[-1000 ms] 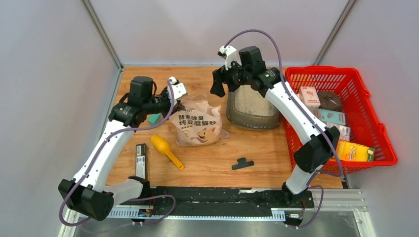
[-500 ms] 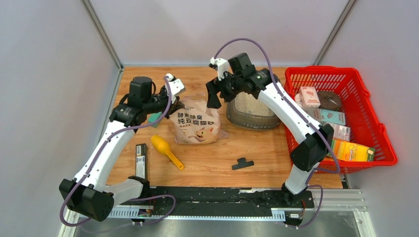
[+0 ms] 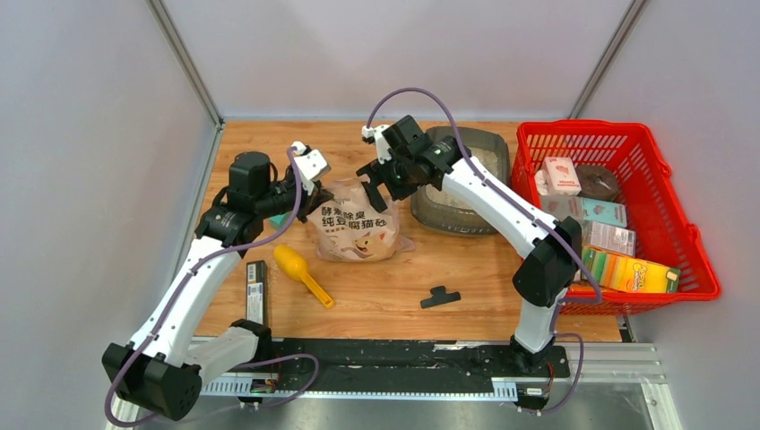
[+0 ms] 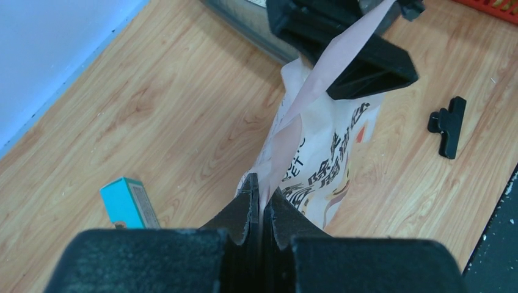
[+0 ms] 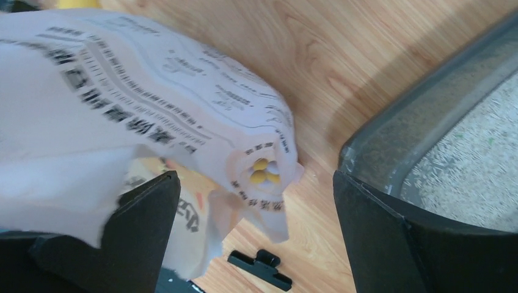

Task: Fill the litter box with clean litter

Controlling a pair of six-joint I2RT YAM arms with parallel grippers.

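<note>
The dark grey litter box [image 3: 454,224] stands at the back centre, and pale clean litter [image 3: 441,199] lies in it. My right arm crosses above it. A pink-white litter bag [image 3: 358,224] stands just to its left. My left gripper [image 3: 315,192] is shut on the bag's upper left edge, and the thin film runs between its fingertips [image 4: 262,196]. My right gripper [image 3: 375,183] is open wide at the bag's top right corner. In the right wrist view the crumpled bag [image 5: 122,104] fills the space ahead of that gripper [image 5: 253,183]. The litter box wall [image 5: 391,137] is just to its right.
A yellow scoop [image 3: 302,271] lies in front of the bag, and a black clip [image 3: 440,296] lies further right. Beside the left gripper sits a teal box [image 3: 280,216]. A flat black bar [image 3: 256,291] lies near left. A red basket [image 3: 681,224] of packages fills the right side.
My right gripper came down to the bag's top and opened wider. The left gripper stayed shut on the bag and shifted slightly.
</note>
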